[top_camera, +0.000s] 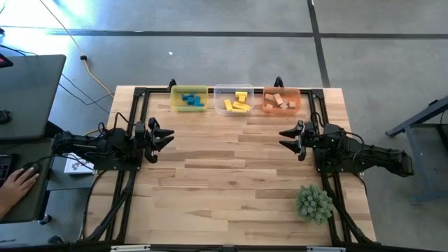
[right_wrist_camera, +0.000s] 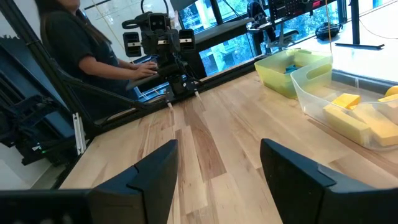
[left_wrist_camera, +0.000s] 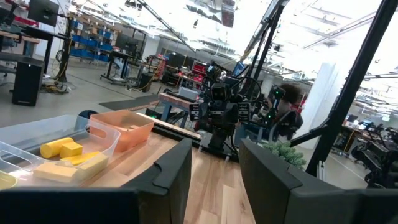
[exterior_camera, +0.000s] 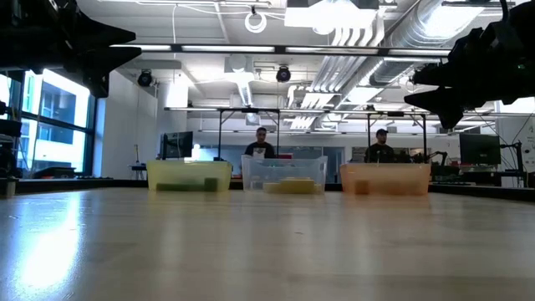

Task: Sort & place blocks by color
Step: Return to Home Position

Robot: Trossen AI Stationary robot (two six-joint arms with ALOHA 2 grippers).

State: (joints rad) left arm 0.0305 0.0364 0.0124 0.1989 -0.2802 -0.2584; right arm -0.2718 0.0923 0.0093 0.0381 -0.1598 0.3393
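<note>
Blocks are all binned. Blue blocks [top_camera: 190,100] are in the yellow bin [top_camera: 189,88], just left of the clear bin [top_camera: 233,87]. Yellow blocks [top_camera: 238,104] are in the clear bin itself. Tan blocks [top_camera: 281,101] are in the orange bin [top_camera: 282,89], just right of it.

Neither gripper touches any block. Left gripper [top_camera: 169,138] is in front of the clear bin and to its left, fingers spread, empty. Right gripper [top_camera: 283,138] mirrors it on the right, also spread and empty.

Wood table [top_camera: 231,175] runs between them, with the plant ball [top_camera: 313,203] well to the front-right of the clear bin. One person [exterior_camera: 261,144] is at a desk beyond the clear bin. A person's hand [top_camera: 17,185] is far off to its left.
</note>
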